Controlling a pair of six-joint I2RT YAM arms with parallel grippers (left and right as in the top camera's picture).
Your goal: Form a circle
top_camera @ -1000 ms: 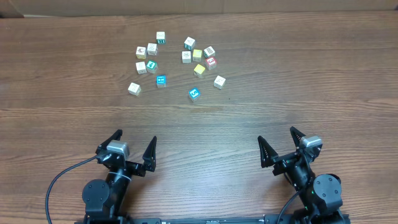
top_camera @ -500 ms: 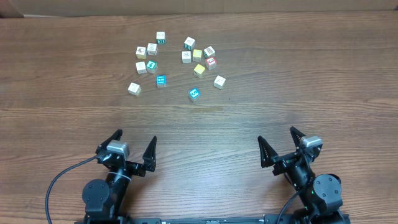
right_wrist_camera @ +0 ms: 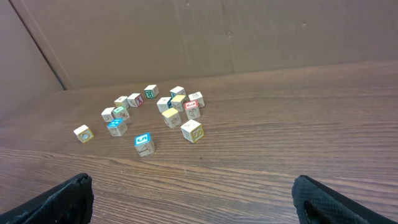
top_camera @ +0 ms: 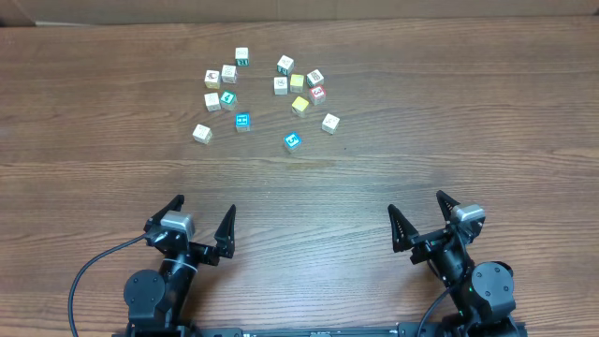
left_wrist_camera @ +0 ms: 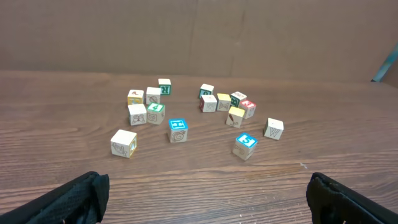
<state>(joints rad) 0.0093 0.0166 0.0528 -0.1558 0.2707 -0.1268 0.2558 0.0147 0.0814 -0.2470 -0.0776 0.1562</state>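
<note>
Small printed cubes lie scattered on the far half of the wooden table (top_camera: 299, 187), and no circle shows among them. Two bright blue cubes (top_camera: 242, 121) (top_camera: 292, 140) sit nearest, apart from each other. A red cube (top_camera: 317, 94) lies to the right, next to a yellow cube (top_camera: 300, 104). Cream-white cubes (top_camera: 201, 133) (top_camera: 330, 122) sit at the cluster's edges. My left gripper (top_camera: 204, 208) and right gripper (top_camera: 416, 204) stand open near the front edge, far from the cubes, with nothing between their fingers. In the left wrist view the blue cubes (left_wrist_camera: 178, 129) (left_wrist_camera: 245, 143) lie ahead.
A teal-green cube (top_camera: 228, 98) and several more pale cubes (top_camera: 212, 79) sit in the left group. A brown cardboard wall (left_wrist_camera: 199, 37) stands behind the table. Bare wood lies between the grippers and the cubes.
</note>
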